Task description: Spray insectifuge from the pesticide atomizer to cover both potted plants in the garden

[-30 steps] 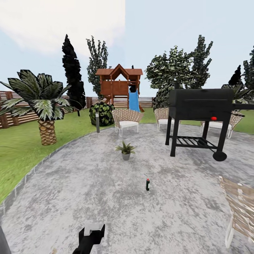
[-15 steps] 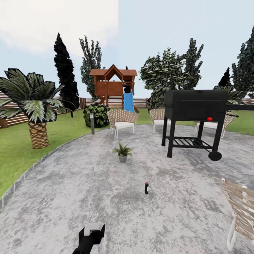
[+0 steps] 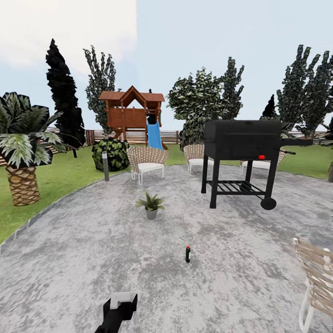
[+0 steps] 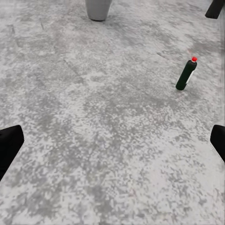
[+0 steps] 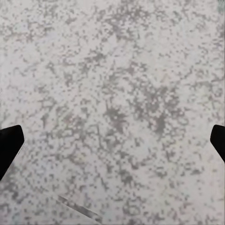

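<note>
Domestic back garden, simulator-rendered — a round mottled-grey paved patio (image 3: 115, 249) ringed by green lawn (image 3: 60, 178), closed off at the back by a brown slatted fence (image 3: 134, 135) and a line of tall trees. Leisure furnishings mark it as a home yard: black barbecue grill (image 3: 243, 155) on the paving, wicker chairs (image 3: 147, 162) at the patio edge, a wooden play tower with blue slide (image 3: 132, 115) on the grass. Plantings too — a scaly-trunked palm (image 3: 23, 148), a small potted plant (image 3: 150, 204), a grey bollard lamp (image 3: 105, 165).
</note>
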